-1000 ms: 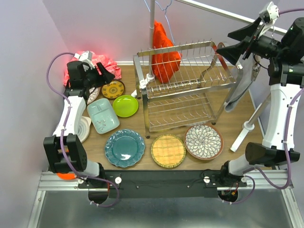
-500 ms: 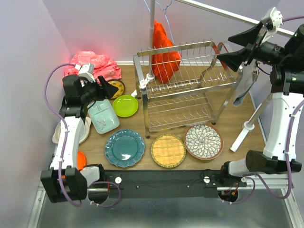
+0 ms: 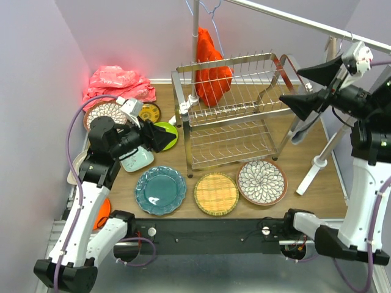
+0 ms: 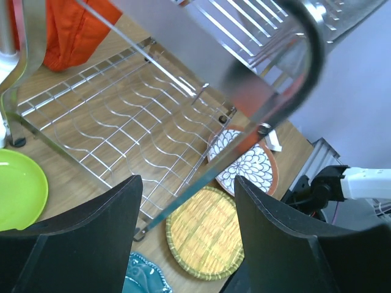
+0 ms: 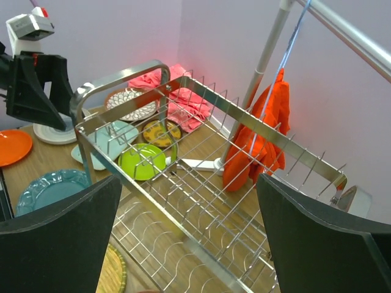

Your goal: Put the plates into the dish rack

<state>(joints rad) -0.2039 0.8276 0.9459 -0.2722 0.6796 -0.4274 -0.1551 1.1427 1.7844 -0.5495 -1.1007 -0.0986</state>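
Note:
The chrome dish rack (image 3: pixel 227 61) stands empty at mid-table, also filling the left wrist view (image 4: pixel 116 116) and the right wrist view (image 5: pixel 201 201). In front of it lie a teal plate (image 3: pixel 160 190), a woven-yellow plate (image 3: pixel 215 193) and a white petal plate (image 3: pixel 262 182). To its left are a lime plate (image 3: pixel 156 143), a mint tray (image 3: pixel 135 161), a small dark-yellow round (image 3: pixel 148 112), another petal plate (image 3: pixel 105 113) and an orange plate (image 3: pixel 104 207). My left gripper (image 3: pixel 166 135) hovers open over the lime plate, holding nothing. My right gripper (image 3: pixel 288 82) hangs open above the rack's right end.
A red-orange cloth (image 3: pixel 211 67) hangs from a hanger on a pole behind the rack. A pink cloth (image 3: pixel 119 82) is bunched in the back left corner. A metal stand with a white foot (image 3: pixel 314 171) rises right of the rack. Walls close in at left and back.
My left arm has swung from the back left corner forward and right, bringing its gripper over the lime plate. My right gripper has shifted forward. Both stay open.

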